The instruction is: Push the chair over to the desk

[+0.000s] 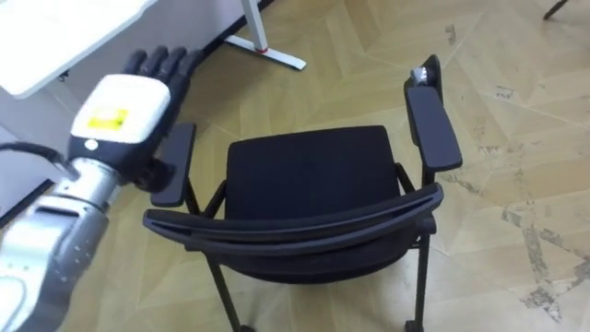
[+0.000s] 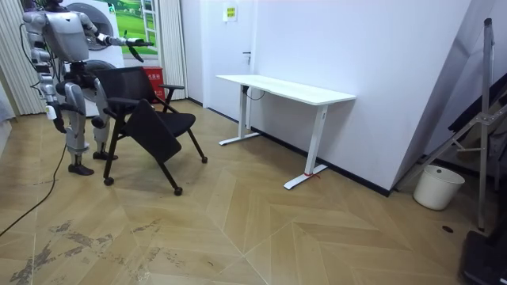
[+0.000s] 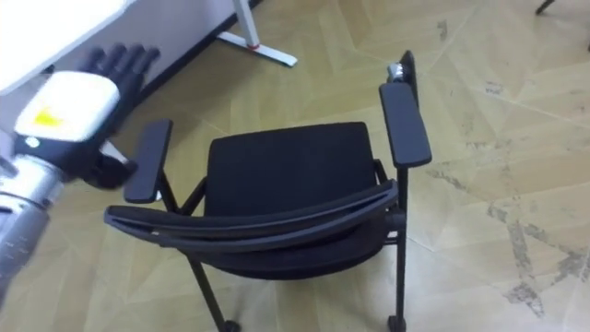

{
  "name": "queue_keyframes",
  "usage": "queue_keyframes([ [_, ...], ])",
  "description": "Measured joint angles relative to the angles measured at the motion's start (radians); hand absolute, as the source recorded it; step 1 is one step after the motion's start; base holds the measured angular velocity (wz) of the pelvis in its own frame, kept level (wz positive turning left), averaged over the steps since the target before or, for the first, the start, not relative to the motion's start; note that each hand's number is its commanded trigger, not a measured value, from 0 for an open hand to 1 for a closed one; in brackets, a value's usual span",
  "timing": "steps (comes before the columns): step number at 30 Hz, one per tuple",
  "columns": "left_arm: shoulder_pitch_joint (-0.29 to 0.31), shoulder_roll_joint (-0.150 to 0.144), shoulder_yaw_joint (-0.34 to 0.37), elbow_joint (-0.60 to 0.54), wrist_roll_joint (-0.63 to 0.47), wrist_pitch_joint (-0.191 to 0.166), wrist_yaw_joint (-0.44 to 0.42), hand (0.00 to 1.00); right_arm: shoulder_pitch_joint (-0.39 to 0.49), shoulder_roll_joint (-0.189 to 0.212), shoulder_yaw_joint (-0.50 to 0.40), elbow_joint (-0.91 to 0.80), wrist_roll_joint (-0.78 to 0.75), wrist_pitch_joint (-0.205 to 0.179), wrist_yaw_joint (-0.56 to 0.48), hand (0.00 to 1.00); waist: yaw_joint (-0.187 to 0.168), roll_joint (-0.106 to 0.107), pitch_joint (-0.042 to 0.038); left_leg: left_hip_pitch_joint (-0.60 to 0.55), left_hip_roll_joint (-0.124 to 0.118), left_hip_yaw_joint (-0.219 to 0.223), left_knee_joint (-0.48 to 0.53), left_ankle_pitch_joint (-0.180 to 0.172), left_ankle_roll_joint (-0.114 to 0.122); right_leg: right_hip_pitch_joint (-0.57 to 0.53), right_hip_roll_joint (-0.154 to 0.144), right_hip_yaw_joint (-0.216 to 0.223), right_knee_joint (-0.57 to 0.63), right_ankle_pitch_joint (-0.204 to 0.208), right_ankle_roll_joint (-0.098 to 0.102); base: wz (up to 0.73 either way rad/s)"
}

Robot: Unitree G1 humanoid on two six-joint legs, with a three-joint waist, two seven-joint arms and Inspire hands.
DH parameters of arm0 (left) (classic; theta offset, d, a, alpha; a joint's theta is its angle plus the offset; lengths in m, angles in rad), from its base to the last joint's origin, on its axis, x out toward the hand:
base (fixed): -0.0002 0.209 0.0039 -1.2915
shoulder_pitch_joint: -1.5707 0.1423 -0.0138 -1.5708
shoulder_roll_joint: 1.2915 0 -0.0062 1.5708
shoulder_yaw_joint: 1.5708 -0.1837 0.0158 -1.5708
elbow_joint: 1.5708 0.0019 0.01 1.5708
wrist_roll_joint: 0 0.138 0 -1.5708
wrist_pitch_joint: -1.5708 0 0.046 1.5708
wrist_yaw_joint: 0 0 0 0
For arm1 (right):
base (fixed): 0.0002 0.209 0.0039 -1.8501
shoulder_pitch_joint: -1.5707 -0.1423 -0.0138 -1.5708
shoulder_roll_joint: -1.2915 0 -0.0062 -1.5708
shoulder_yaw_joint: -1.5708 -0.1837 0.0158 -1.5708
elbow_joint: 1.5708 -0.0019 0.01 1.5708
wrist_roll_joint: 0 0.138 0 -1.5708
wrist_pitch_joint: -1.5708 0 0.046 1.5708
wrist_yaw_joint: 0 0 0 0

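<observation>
A black chair (image 1: 309, 171) with a padded seat, a curved backrest (image 1: 295, 226) and two armrests stands on the wood floor right in front of me, its back toward me. My left hand (image 1: 124, 106) is raised above and just outside the chair's left armrest (image 1: 173, 164), with its dark fingers straight and open and holding nothing. It does not clearly touch the chair. In the room view I stand behind the chair (image 2: 150, 119) with the left hand (image 2: 135, 46) held out over it. My right hand (image 2: 50, 111) hangs at my side.
A white desk (image 1: 55, 37) stands ahead on the left, and its white foot (image 1: 267, 51) lies on the floor beyond the chair. In the room view the desk (image 2: 285, 89) runs along the wall, with a white bin (image 2: 437, 187) farther along.
</observation>
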Motion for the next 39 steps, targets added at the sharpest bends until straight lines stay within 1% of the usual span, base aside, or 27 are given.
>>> queue_keyframes([
  [1, -0.009, 0.002, 0.001, 0.000, -0.002, 0.004, -0.010, 0.00, -0.003, 0.000, 0.000, 0.002, -0.010, 0.000, 0.001, 0.00, 0.002, 0.000, 0.0032, -0.001, 0.000, -0.001, 0.001, 0.000, 0.000, -0.001, 0.000, 0.001, 0.001, 0.000, 0.000, 0.00],
  [2, -0.017, 0.010, 0.008, -0.003, -0.002, 0.006, -0.026, 0.00, -0.008, 0.000, -0.002, 0.001, -0.038, 0.000, 0.001, 0.00, 0.004, 0.008, 0.0024, -0.006, 0.000, 0.000, 0.004, 0.000, 0.000, -0.003, 0.001, 0.003, 0.002, 0.001, -0.001, 0.00],
  [3, -0.022, 0.029, 0.014, -0.021, -0.006, 0.006, -0.054, 0.00, -0.006, -0.002, -0.002, -0.006, -0.064, -0.003, 0.001, 0.00, 0.010, 0.009, 0.0032, -0.010, 0.002, 0.000, 0.006, 0.000, 0.000, -0.006, 0.002, 0.003, 0.002, 0.002, -0.003, 0.00],
  [4, -0.027, 0.034, 0.018, -0.032, -0.012, 0.006, -0.068, 0.00, -0.003, -0.003, -0.002, -0.008, -0.068, -0.003, 0.002, 0.00, 0.013, 0.006, 0.0052, -0.013, 0.002, 0.000, 0.007, 0.000, 0.000, -0.009, 0.003, 0.002, 0.002, 0.003, -0.004, 0.00],
  [5, -0.041, 0.035, 0.031, -0.059, -0.024, 0.006, -0.097, 0.00, 0.005, -0.006, -0.002, -0.009, -0.072, -0.003, 0.002, 0.00, 0.022, 0.010, 0.0024, -0.020, 0.003, 0.001, 0.010, 0.000, 0.000, -0.016, 0.004, 0.003, 0.003, 0.004, -0.004, 0.00],
  [6, -0.059, 0.035, 0.043, -0.085, -0.024, 0.005, -0.119, 0.00, 0.010, -0.010, -0.002, -0.009, -0.074, -0.003, 0.002, 0.00, 0.030, 0.009, 0.0029, -0.026, 0.004, 0.001, 0.015, 0.000, 0.000, -0.020, 0.004, 0.003, 0.003, 0.004, -0.005, 0.00],
  [7, -0.067, 0.035, 0.050, -0.099, -0.025, 0.006, -0.132, 0.00, 0.013, -0.010, -0.003, -0.009, -0.076, -0.003, 0.002, 0.00, 0.030, 0.009, 0.0030, -0.030, 0.005, -0.001, 0.016, 0.000, 0.000, -0.021, 0.005, 0.003, 0.003, 0.005, -0.005, 0.06],
  [9, -0.085, 0.035, 0.082, -0.162, -0.026, 0.011, -0.192, 0.00, 0.014, -0.016, -0.003, -0.008, -0.091, -0.003, 0.002, 0.00, 0.031, 0.009, 0.0032, -0.035, 0.005, -0.003, 0.018, 0.000, 0.000, -0.023, 0.005, -0.003, 0.001, 0.005, -0.005, 0.07],
  [11, -0.122, 0.035, 0.084, -0.179, -0.034, 0.011, -0.239, 0.00, 0.013, -0.021, -0.002, -0.008, -0.103, -0.005, -0.001, 0.00, 0.037, 0.009, 0.0030, -0.037, 0.004, -0.005, 0.019, 0.000, 0.000, -0.021, 0.004, -0.007, 0.000, 0.005, -0.005, 0.06],
  [12, -0.147, 0.037, 0.084, -0.184, -0.059, 0.012, -0.271, 0.00, 0.013, -0.024, -0.002, -0.008, -0.103, -0.007, -0.004, 0.00, 0.041, 0.010, 0.0023, -0.036, 0.004, -0.007, 0.020, 0.000, 0.000, -0.020, 0.004, -0.008, 0.000, 0.005, -0.005, 0.05],
  [13, -0.156, 0.043, 0.084, -0.189, -0.074, 0.013, -0.285, 0.00, 0.013, -0.024, -0.002, -0.008, -0.103, -0.008, -0.005, 0.00, 0.041, 0.010, 0.0025, -0.036, 0.004, -0.008, 0.021, 0.000, 0.000, -0.019, 0.004, -0.009, 0.000, 0.005, -0.005, 0.04],
  [15, -0.197, 0.086, 0.085, -0.202, -0.176, 0.013, -0.339, 0.00, 0.016, -0.026, -0.002, -0.009, -0.102, -0.010, -0.007, 0.00, 0.052, 0.009, 0.0032, -0.034, 0.004, -0.013, 0.021, 0.000, 0.000, -0.017, 0.004, -0.009, 0.000, 0.005, -0.005, 0.00],
  [16, -0.209, 0.094, 0.085, -0.202, -0.198, 0.013, -0.351, 0.00, 0.017, -0.027, -0.003, -0.008, -0.102, -0.010, -0.007, 0.00, 0.054, 0.007, 0.0043, -0.034, 0.004, -0.013, 0.021, 0.000, 0.000, -0.017, 0.004, -0.009, 0.000, 0.005, -0.005, 0.00],
  [17, -0.224, 0.112, 0.088, -0.203, -0.235, 0.015, -0.371, 0.00, 0.016, -0.028, -0.003, -0.009, -0.106, -0.010, -0.007, 0.00, 0.057, 0.007, 0.0047, -0.034, 0.004, -0.013, 0.021, 0.000, 0.000, -0.017, 0.003, -0.009, 0.000, 0.005, -0.005, 0.00],
  [18, -0.224, 0.132, 0.093, -0.206, -0.270, 0.020, -0.388, 0.00, 0.015, -0.028, -0.005, -0.012, -0.107, -0.010, -0.006, 0.00, 0.056, 0.007, 0.0046, -0.034, 0.004, -0.013, 0.020, 0.000, 0.000, -0.017, 0.003, -0.008, 0.000, 0.005, -0.005, 0.00],
  [20, -0.224, 0.151, 0.093, -0.206, -0.307, 0.023, -0.417, 0.00, 0.015, -0.028, -0.012, -0.014, -0.106, -0.010, -0.002, 0.00, 0.055, 0.007, 0.0042, -0.034, 0.003, -0.013, 0.021, 0.000, 0.000, -0.018, 0.003, -0.008, 0.000, 0.005, -0.005, 0.00],
  [22, -0.224, 0.152, 0.093, -0.207, -0.330, 0.027, -0.436, 0.00, 0.016, -0.028, -0.020, -0.014, -0.105, -0.007, 0.002, 0.00, 0.056, 0.010, 0.0025, -0.035, 0.003, -0.014, 0.021, 0.000, 0.000, -0.018, 0.003, -0.008, 0.000, 0.005, -0.005, 0.02],
  [24, -0.223, 0.152, 0.093, -0.207, -0.351, 0.030, -0.457, 0.00, 0.017, -0.031, -0.021, -0.014, -0.105, -0.005, 0.002, 0.00, 0.054, 0.009, 0.0026, -0.036, 0.002, -0.020, 0.021, 0.000, 0.000, -0.017, 0.003, -0.007, 0.001, 0.005, -0.005, 0.04],
  [28, -0.223, 0.152, 0.093, -0.207, -0.358, 0.032, -0.496, 0.00, 0.020, -0.032, -0.021, -0.014, -0.105, -0.004, 0.003, 0.00, 0.054, 0.009, 0.0028, -0.036, 0.001, -0.023, 0.023, 0.000, 0.000, -0.016, 0.002, -0.006, 0.002, 0.005, -0.005, 0.00],
  [31, -0.223, 0.153, 0.093, -0.207, -0.384, 0.045, -0.544, 0.00, 0.022, -0.032, -0.021, -0.014, -0.100, -0.003, 0.007, 0.00, 0.054, 0.011, 0.0011, -0.039, 0.001, -0.025, 0.025, 0.000, 0.000, -0.017, 0.002, -0.006, 0.002, 0.005, -0.005, 0.00],
  [33, -0.223, 0.153, 0.093, -0.208, -0.417, 0.057, -0.584, 0.00, 0.022, -0.032, -0.021, -0.014, -0.097, -0.002, 0.008, 0.00, 0.054, 0.015, -0.0015, -0.044, 0.001, -0.027, 0.031, 0.000, 0.000, -0.018, 0.002, -0.007, 0.003, 0.005, -0.005, 0.03],
  [35, -0.223, 0.153, 0.093, -0.209, -0.423, 0.063, -0.608, 0.00, 0.021, -0.032, -0.021, -0.014, -0.097, -0.002, 0.008, 0.00, 0.052, 0.016, -0.0028, -0.050, 0.001, -0.029, 0.038, 0.000, 0.000, -0.019, 0.002, -0.009, 0.003, 0.005, -0.005, 0.05],
  [39, -0.223, 0.153, 0.091, -0.209, -0.437, 0.072, -0.650, 0.00, 0.021, -0.032, -0.020, -0.011, -0.096, -0.002, 0.008, 0.00, 0.051, 0.017, -0.0031, -0.052, 0.000, -0.032, 0.043, 0.000, 0.000, -0.020, 0.002, -0.008, 0.006, 0.005, -0.005, 0.02],
])
